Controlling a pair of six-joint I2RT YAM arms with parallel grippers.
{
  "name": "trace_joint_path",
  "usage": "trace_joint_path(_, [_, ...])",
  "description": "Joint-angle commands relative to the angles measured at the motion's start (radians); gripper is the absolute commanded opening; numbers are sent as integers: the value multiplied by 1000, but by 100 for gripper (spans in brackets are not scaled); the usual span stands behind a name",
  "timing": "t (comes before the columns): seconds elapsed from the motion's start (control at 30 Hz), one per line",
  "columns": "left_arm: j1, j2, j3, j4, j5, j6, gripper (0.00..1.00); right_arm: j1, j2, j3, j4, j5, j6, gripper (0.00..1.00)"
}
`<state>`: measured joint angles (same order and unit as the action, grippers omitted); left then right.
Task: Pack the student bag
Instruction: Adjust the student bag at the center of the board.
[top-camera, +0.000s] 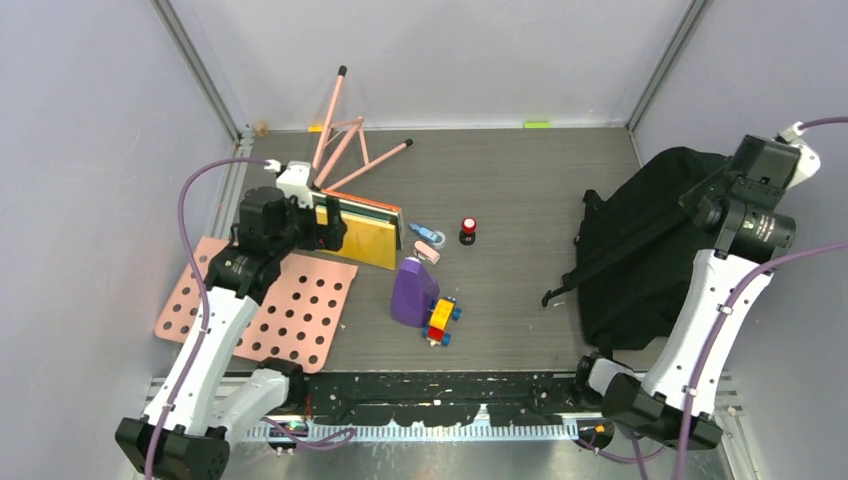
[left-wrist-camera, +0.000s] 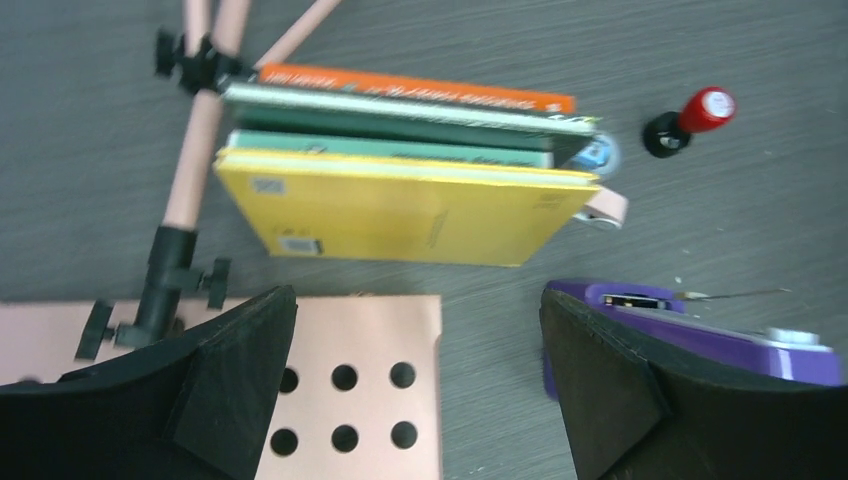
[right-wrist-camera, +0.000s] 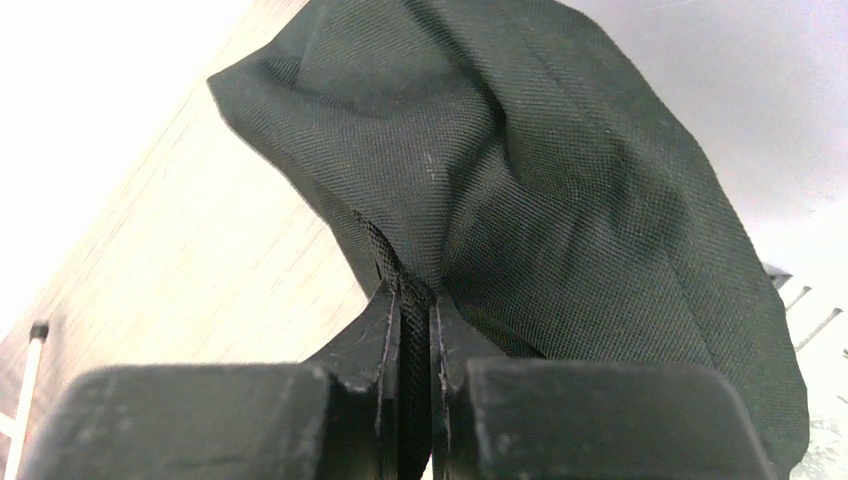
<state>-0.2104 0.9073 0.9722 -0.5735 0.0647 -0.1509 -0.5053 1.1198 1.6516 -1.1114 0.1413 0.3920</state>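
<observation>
The top camera looks down over the whole bench (top-camera: 520, 200) from above and behind me. My left wrist camera hangs close over the books (left-wrist-camera: 400, 205), my right sits tight against the student bag (right-wrist-camera: 560, 180); overhead shows both

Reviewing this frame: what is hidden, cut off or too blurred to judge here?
- Student bag opening: in the top view the right arm covers its upper part; the right wrist view shows only fabric pinched in the right gripper.
- Yellow book cover text: left wrist view, blurred.
- Purple container: left wrist view, partly hidden by one of that wrist's fingers and the frame edge.
</observation>
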Motion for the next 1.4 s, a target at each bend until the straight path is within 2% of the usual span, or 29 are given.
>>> trace_joint_path(0.0, [-117,30,105,30,-14,57,95,233,3,67,77,143,110,1])
trace_joint_path(0.1, [-197,49,145,48,3,42,94,414,39,77,77,371,153,1])
trace_joint_path(0.23, [-331,56,151,144,9,-2,93,627,87,75,102,569,239,0])
trace_joint_path(0.33, [-444,66,109,288,-5,-67,92,780,128,70,150,690,279,0])
trace_joint_path(0.47, [-612,120,53,522,-83,-107,91,886,192,92,201,781,297,1])
trace_joint_path(0.57, [-760,207,26,733,-171,-70,91,916,240,117,218,802,303,1])
trace_joint_path(0.67, [-839,338,23,912,-237,-44,92,925,260,126,230,774,306,1])
trace_joint_path(1.0, [-930,739,148,1354,-277,12,95,925,231,93,249,725,281,4])
trace_joint_path(1.37, [-967,1051,399,1467,-281,38,100,926,187,90,235,707,204,3])
